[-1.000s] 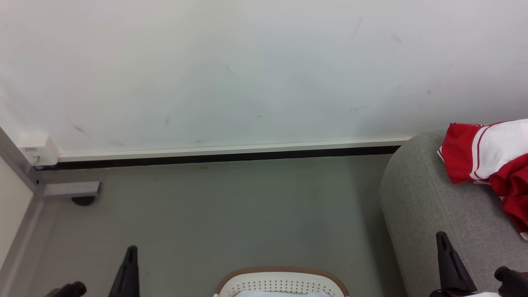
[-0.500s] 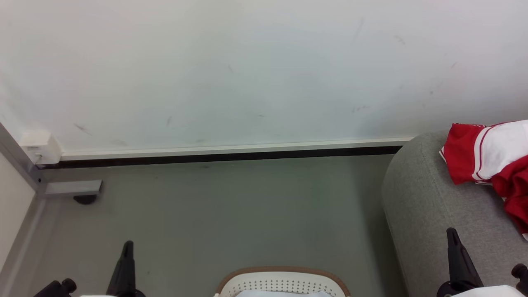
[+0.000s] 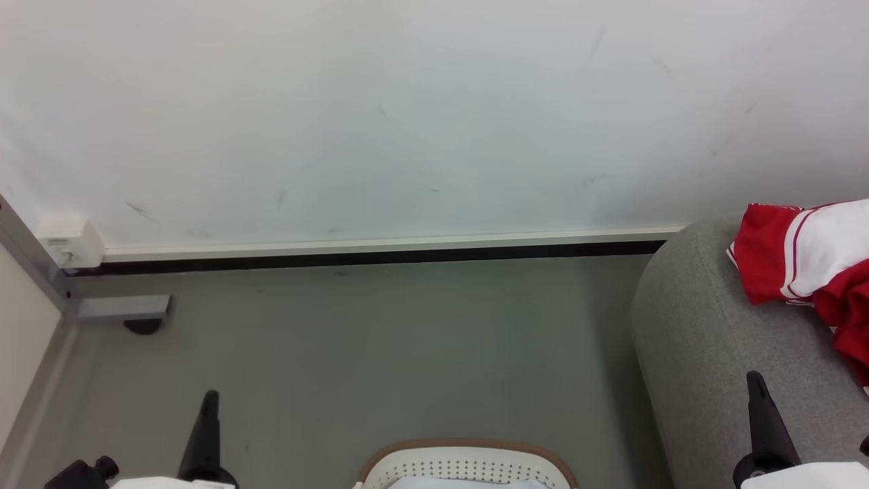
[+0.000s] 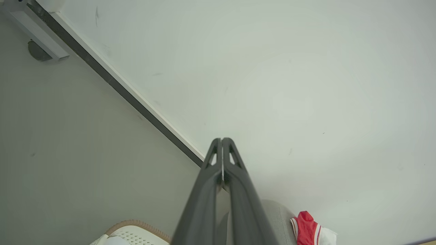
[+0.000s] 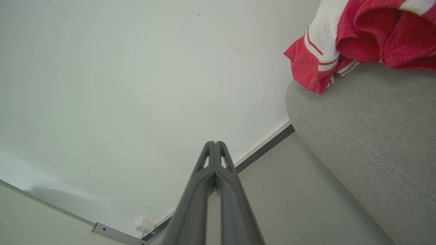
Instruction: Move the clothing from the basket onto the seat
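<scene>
The white wall (image 3: 407,102) is taking up the whole upper half of the head view, scuffed here and there. A pale skirting strip (image 3: 380,243) is running along its foot over a dark line. Below it the grey-green floor (image 3: 353,353) is stretching toward the robot.

On the right the seat (image 3: 699,339) is bulging in, its rounded grey fabric corner sitting close to the wall. The clothing (image 3: 794,258) is lying on top of the seat, red with white panels and stripe trim, bunched up and running off the right edge. In the right wrist view a red end of it is drooping just over the seat's rounded edge.

Down at bottom centre the basket (image 3: 468,458) is peeking in, showing its tan rim and perforated white wall. It is standing on the floor left of the seat and apart from it. Something pale is showing inside, too little to tell what.

The left gripper (image 3: 210,397) is pointing up at lower left over the floor, fingers pressed together with nothing between them. The right gripper (image 3: 753,377) is pointing up at lower right in front of the seat, fingers likewise pressed together on nothing.

At far left a small white box (image 3: 68,244) is sitting on the wall just above the skirting.
</scene>
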Robot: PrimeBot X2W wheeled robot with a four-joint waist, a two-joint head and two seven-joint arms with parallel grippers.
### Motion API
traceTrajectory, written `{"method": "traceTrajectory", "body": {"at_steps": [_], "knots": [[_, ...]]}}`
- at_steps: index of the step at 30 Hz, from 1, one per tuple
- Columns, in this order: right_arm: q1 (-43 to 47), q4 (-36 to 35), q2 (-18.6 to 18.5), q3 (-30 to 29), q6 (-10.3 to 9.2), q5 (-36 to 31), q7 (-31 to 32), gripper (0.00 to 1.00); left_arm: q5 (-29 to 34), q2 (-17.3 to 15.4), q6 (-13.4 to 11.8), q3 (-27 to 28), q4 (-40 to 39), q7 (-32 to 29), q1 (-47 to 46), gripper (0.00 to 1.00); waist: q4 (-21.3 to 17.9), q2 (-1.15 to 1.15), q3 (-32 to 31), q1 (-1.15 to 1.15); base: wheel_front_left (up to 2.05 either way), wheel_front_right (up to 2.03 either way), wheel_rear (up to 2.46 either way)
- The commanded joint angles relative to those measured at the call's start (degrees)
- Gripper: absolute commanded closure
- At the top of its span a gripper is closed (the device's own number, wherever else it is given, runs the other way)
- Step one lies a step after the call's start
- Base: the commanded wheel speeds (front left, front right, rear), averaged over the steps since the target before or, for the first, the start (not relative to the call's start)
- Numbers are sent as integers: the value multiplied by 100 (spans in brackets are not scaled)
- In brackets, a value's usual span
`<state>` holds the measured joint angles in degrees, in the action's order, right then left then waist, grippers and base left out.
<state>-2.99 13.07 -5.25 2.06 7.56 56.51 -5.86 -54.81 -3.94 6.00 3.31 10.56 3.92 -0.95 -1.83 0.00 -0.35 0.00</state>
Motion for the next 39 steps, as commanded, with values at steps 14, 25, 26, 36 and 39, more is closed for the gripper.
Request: {"method": "traceTrajectory", "body": {"at_steps": [14,25,26,36,39], "knots": [[-204,1,-88,-99,-7,1077,216,100,-1002,17,-19,115,8,-282,-229,100,35,0,6,0,0,0,0],[-236,25,-118,-148,-8,1731,345,100,-1592,36,-25,162,46,-454,-302,100,60,0,10,0,0,0,0],[-241,26,-120,-152,-8,1790,351,100,-1651,37,-26,167,49,-465,-309,100,63,0,10,0,0,0,0],[-286,45,-146,-184,-9,2313,459,100,-2137,51,-27,211,79,-599,-378,100,86,0,14,0,0,0,0],[-295,48,-149,-189,-9,2433,475,100,-2226,53,-28,220,84,-636,-391,100,91,0,15,0,0,0,0]]}}
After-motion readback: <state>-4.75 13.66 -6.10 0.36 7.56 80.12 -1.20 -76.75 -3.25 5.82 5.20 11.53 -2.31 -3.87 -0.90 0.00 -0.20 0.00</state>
